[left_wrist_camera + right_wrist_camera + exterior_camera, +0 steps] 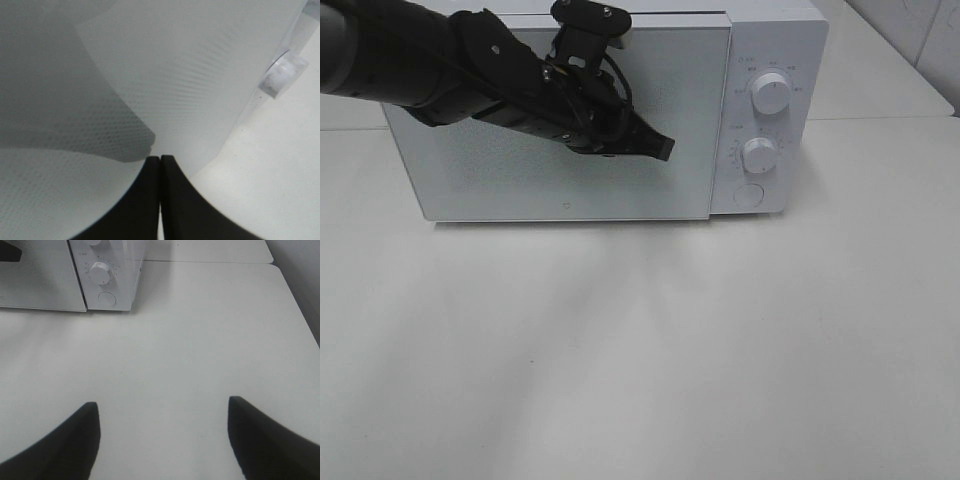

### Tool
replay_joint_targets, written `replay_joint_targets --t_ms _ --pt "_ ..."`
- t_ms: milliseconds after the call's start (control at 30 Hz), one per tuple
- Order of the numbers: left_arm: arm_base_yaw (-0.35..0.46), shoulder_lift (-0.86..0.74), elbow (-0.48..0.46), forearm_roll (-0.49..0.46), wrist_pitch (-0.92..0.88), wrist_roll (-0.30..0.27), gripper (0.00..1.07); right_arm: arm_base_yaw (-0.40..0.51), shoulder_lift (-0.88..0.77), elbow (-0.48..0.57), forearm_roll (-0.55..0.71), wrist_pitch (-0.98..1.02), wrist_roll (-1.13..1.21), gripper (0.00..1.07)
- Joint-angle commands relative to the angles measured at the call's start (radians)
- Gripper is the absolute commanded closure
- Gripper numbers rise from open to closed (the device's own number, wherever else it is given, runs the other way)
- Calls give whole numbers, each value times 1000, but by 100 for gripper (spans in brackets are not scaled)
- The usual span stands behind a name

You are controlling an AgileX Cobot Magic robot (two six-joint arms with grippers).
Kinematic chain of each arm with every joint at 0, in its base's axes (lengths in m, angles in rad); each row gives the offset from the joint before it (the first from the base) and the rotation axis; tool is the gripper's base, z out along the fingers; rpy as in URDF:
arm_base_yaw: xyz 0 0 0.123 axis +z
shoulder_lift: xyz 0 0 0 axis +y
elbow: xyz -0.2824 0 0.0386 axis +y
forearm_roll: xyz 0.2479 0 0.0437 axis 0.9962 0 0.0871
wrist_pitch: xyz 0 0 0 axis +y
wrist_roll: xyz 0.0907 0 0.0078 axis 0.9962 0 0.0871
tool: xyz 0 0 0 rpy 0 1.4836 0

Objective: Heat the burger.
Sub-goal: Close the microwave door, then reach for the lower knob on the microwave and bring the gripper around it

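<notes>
the left gripper (665, 148), fingers pressed together with nothing between them, is pointing at the nearly closed door (520, 185) of the white microwave (775, 30), near the door's middle. whether the tips are touching the panel cannot be told. the right gripper (162, 402) is hanging in front of the microwave, toward its control side, jaws standing wide apart and empty over the table (640, 350). the burger is showing in none of the views. with no burger lying on the table in front of the microwave, it is probably sitting inside behind the frosted door, though that cannot be confirmed. on that reading, loading is looking done, and fully shutting the door and setting the controls are looking left to do. counting: one microwave, one door, two dials on its panel, an upper dial (772, 95) and a lower dial (759, 155), one round button (749, 195) beneath them, two grippers, no burger in view.
</notes>
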Motion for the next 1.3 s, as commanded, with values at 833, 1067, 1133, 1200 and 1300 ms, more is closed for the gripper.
replay_joint_targets --t_ms 833,1067,1133,1200,1300 --pt "17 -49 -165 217 486 -14 106 -3 -24 -1 3 -10 0 40" --pt "17 -171 -165 485 695 -338 106 -3 -24 -1 3 -10 0 40" --pt "17 -208 -165 562 755 -413 106 -3 -24 -1 3 -10 0 40" --pt "17 -243 -165 631 819 -479 106 -3 -24 -1 3 -10 0 40" --pt "35 -299 -164 678 902 -560 106 -3 -24 -1 3 -10 0 40"
